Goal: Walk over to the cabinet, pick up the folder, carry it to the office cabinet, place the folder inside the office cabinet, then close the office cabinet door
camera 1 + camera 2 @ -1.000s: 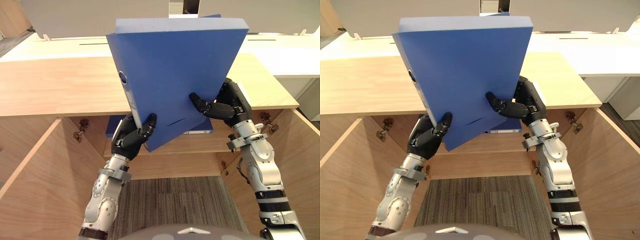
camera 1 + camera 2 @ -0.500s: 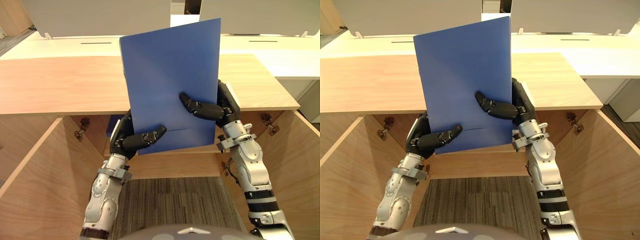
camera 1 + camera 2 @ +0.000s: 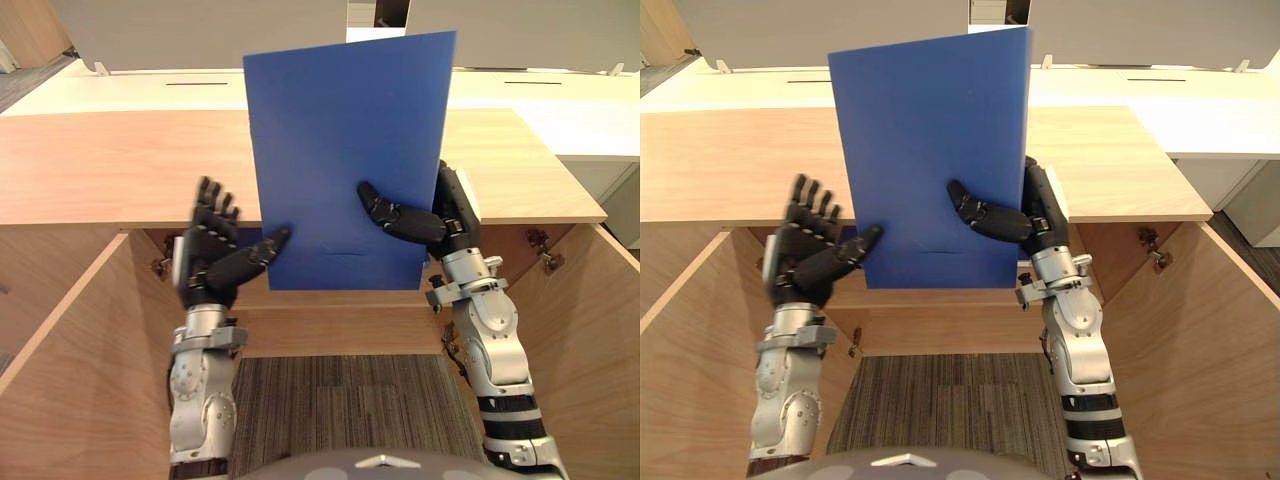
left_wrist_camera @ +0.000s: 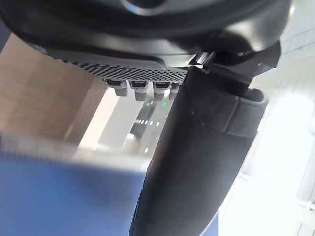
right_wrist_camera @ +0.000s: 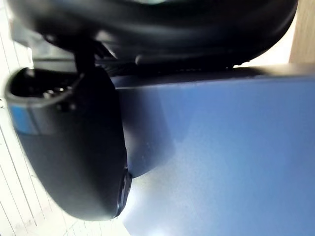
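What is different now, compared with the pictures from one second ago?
The blue folder has turned from tilted to upright. The left hand let go of its lower edge and opened, with its thumb at the folder's corner. The right hand still pinches the folder's right side, above the open wooden cabinet.

A blue folder (image 3: 345, 150) is upright in the middle of the frame, with another in the cabinet behind it. Two dark hands show beside the upright folder: one left hand (image 3: 210, 262) at centre left and one right hand (image 3: 425, 222) at centre right. One wooden cabinet (image 3: 110, 170) spans the frame, with two open doors: a left door (image 3: 60, 380) at lower left and a right door (image 3: 590, 340) at lower right. Two pale panels (image 3: 200, 30) line the top edge.
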Available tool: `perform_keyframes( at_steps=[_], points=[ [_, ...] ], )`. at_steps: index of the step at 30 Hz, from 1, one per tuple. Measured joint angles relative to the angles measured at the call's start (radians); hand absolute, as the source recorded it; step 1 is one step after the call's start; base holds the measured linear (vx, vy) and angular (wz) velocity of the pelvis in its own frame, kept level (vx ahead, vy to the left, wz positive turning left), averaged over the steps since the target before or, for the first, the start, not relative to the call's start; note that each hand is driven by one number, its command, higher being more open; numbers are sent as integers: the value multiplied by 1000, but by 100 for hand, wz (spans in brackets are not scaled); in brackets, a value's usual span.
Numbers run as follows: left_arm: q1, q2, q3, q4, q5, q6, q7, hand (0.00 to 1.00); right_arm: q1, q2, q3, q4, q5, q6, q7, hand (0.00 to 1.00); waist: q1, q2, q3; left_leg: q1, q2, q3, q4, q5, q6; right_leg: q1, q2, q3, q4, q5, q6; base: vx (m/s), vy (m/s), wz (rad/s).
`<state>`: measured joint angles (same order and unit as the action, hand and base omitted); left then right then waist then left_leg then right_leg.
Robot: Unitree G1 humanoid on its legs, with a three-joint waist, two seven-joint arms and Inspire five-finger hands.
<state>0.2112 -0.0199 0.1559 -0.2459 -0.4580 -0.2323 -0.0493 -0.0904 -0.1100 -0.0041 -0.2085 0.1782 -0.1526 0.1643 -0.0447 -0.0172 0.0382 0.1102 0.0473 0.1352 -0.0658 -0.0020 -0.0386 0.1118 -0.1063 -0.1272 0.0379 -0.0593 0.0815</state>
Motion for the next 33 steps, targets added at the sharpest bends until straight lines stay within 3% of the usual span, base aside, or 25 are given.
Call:
perform_keyframes(
  at_steps=[5, 11, 21, 29, 33],
  points=[
    [86, -32, 109, 10, 42, -7, 86, 100, 29, 42, -66, -46, -26, -6, -34, 0, 11, -1, 0, -5, -1, -10, 0, 0, 1, 0, -1, -5, 0, 0, 0, -10, 3, 7],
    [136, -41, 136, 109, 119, 4, 108, 100, 86, 63, -75, -58, -70, -6, -56, 0, 19, -2, 0, -7, -3, -16, 0, 1, 1, 3, -4, -12, -3, 0, 0, -18, 2, 3],
    [156, -45, 146, 491, 260, 66, 126, 100, 156, 62, -42, -64, -141, -6, -66, 0, 18, -4, -1, -14, -5, -15, -1, 1, 1, 0, -4, -12, -16, 0, 0, -3, 0, 0],
    [128, -16, 213, 955, 367, 109, 152, 100, 159, 3, 117, -64, -149, -7, -80, 0, 20, -7, 0, -11, 0, -4, -1, 1, 1, -5, 0, -1, -21, 0, 0, -5, 0, -2],
    [132, 16, 205, 1049, 399, 115, 152, 100, 159, -43, 226, -63, -151, -11, -58, 0, 29, -14, -1, -10, 3, 2, 0, 2, -1, -5, 3, 6, -24, 0, 0, -40, -3, -6]
  ],
)
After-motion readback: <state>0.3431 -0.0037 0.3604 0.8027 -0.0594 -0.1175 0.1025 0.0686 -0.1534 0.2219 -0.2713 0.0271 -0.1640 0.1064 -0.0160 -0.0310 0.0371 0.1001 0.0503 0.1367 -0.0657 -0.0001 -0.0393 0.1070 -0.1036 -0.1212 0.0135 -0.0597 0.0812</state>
